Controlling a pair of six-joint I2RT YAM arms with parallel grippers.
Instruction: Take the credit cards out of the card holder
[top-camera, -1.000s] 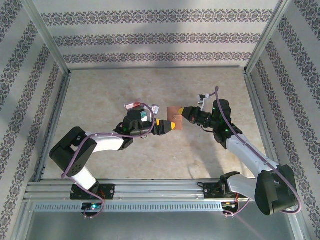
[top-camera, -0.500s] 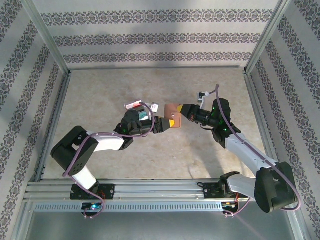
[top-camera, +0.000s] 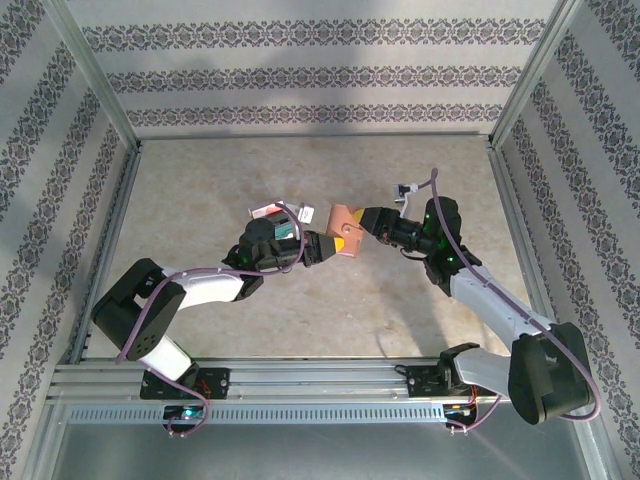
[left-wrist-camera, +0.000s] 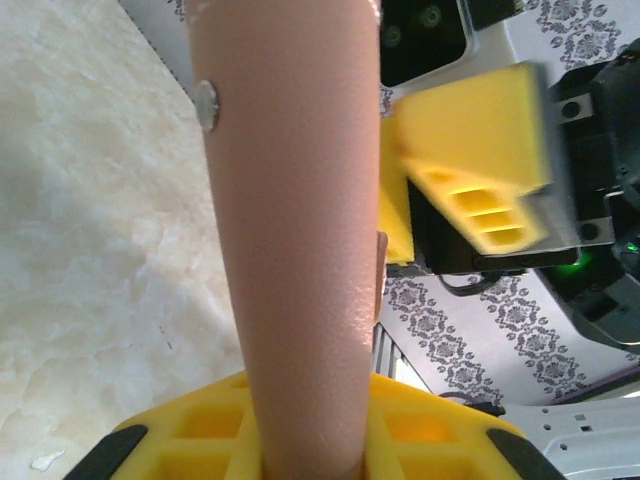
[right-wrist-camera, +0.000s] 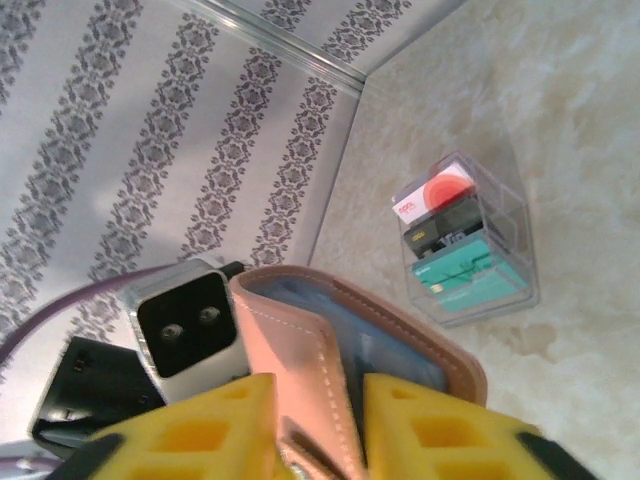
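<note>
1. The card holder (top-camera: 343, 216), a reddish-brown leather wallet, is hanging above the middle of the table, between two robot arms that are meeting tip to tip.
2. The left gripper (top-camera: 340, 244) is clamping its yellow fingers on one edge of the wallet. The right gripper (top-camera: 366, 220) is straddling a flap; whether it is pinching cannot be told.
3. The credit cards (right-wrist-camera: 462, 240), red-and-white, dark and teal, are lying stacked in a clear case (right-wrist-camera: 515, 215) on the table, so part of the job looks done. Whether the wallet is hiding more is unclear.
4. The table (top-camera: 200, 190) is showing a pale, marbled surface, with patterned striped walls (top-camera: 320, 75) and metal posts (top-camera: 93, 75) enclosing it.
</note>
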